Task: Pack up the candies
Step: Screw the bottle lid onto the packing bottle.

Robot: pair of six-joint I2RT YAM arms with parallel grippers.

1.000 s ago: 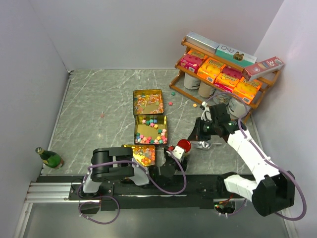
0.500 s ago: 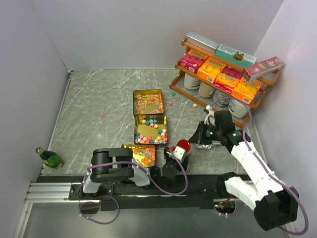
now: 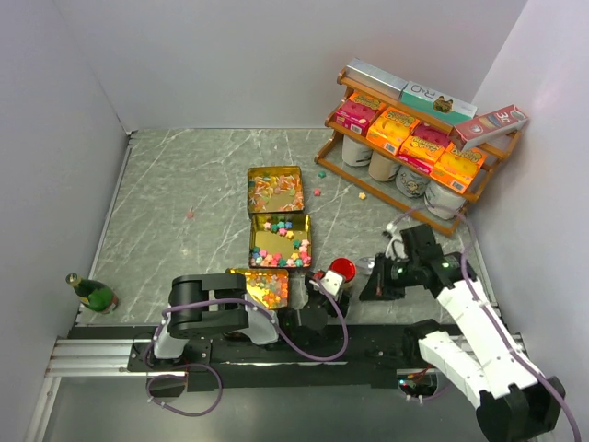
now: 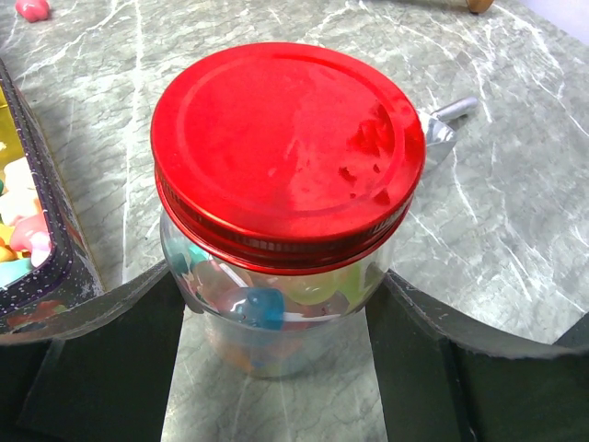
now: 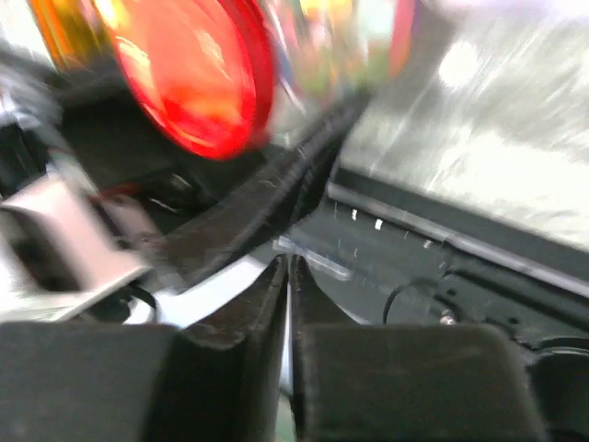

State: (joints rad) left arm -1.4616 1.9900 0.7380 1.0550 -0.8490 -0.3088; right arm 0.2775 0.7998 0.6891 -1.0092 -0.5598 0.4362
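Red-lidded jar of candies held in left gripper; right gripper closed on nothing, right of jar

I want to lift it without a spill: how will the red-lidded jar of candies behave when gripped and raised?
The jar looks rigid, with smooth clear walls, so it may slip in a light pinch. Its red lid is wider than the body and could stop a slide. The candies inside are loose and will likely shift if it tilts.
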